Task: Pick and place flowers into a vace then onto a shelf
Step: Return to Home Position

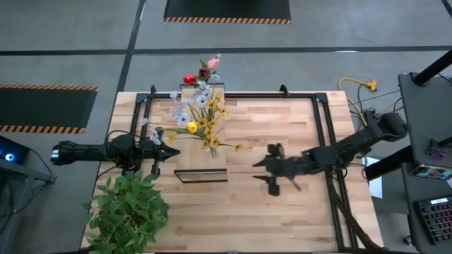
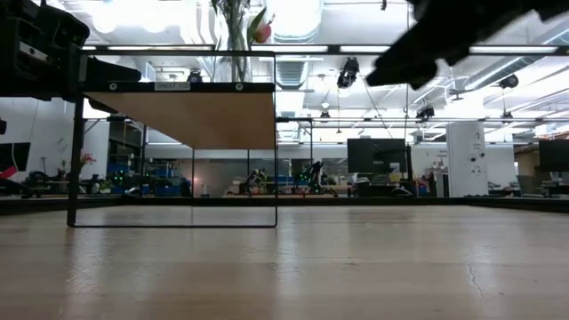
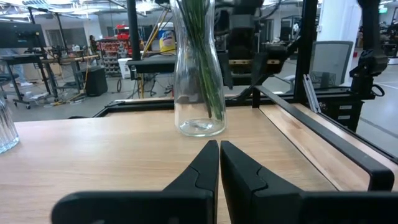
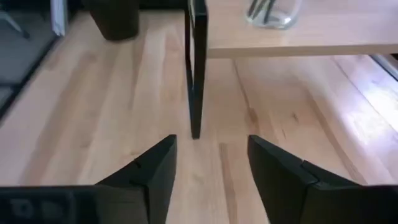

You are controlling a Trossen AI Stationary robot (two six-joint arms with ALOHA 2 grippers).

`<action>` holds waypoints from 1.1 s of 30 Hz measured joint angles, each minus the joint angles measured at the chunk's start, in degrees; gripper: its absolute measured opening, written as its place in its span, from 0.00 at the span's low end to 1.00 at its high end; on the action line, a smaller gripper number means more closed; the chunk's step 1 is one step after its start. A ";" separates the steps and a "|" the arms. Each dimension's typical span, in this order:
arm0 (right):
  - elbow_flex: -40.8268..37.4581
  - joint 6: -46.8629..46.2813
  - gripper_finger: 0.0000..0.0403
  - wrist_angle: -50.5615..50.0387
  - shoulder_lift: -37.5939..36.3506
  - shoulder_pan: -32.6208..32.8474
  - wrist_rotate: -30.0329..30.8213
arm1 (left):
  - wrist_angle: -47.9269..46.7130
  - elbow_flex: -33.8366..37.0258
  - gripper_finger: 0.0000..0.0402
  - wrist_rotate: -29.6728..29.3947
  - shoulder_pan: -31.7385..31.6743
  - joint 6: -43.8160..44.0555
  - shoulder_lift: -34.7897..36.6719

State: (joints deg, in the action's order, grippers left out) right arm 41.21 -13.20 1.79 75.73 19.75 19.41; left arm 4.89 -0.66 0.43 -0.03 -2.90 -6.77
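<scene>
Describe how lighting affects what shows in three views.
Low view: ceiling lights glare behind, leaving the right arm a black silhouette. Left wrist view: the glass vase shows bright reflections at its base. High view: even light, faint shadows on the table.

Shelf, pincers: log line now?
flowers in vases on shelf | left pincer shut, beside shelf | right pincer open, empty

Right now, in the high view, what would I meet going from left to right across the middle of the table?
The left hand, shut → shelf with the flowers on it → right hand, open. The leafy plant overlaps the left hand's span, so I leave it out.
</scene>
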 joint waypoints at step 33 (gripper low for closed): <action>-35.91 18.94 0.02 27.22 -48.33 -13.19 -16.92 | 0.02 0.00 0.00 0.00 0.00 -0.02 -0.02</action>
State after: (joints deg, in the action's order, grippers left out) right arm 5.31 5.74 29.02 27.39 6.56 2.49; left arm 4.91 -0.66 0.43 -0.03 -2.92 -6.79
